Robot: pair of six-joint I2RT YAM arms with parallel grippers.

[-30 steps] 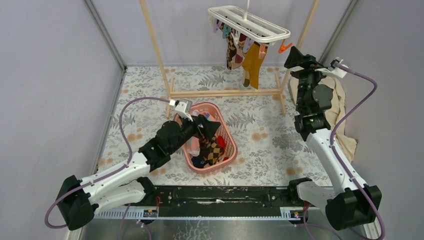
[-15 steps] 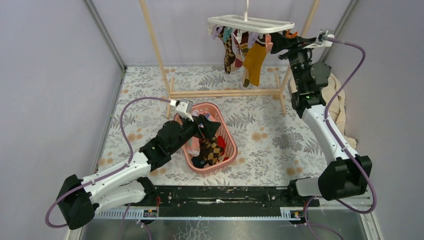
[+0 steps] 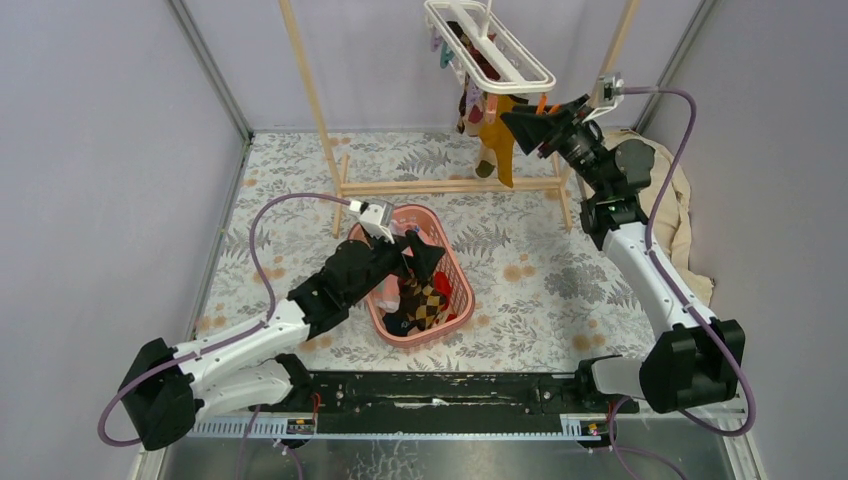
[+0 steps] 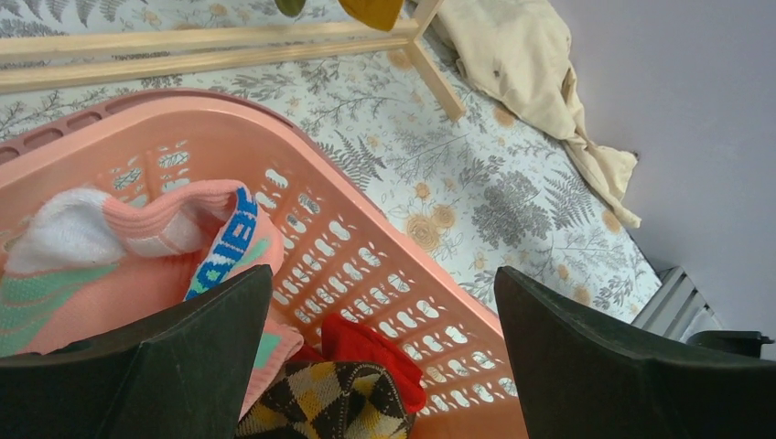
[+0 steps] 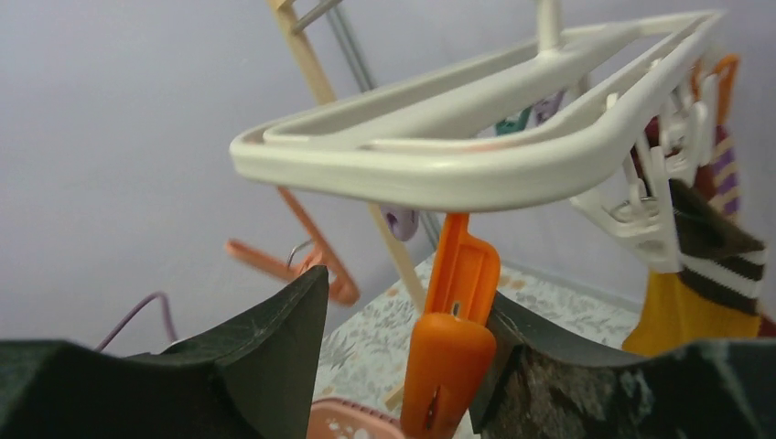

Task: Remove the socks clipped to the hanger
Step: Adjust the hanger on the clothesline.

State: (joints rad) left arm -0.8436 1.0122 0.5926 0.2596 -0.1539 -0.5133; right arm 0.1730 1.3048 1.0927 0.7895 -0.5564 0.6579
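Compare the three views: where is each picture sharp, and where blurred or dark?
Top external: evenly lit, sharp throughout. Left wrist: basket crisp, left fingers dark. Right wrist: hanger and clip slightly soft, right fingers dark in the foreground.

Blue lettering on the pink sock (image 4: 156, 212) cannot be read.

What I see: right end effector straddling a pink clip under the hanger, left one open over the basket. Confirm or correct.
One thing is off: the clip the right end effector straddles is orange, not pink, as the right wrist view shows. It hangs under the hanger, and the left end effector is open over the basket.
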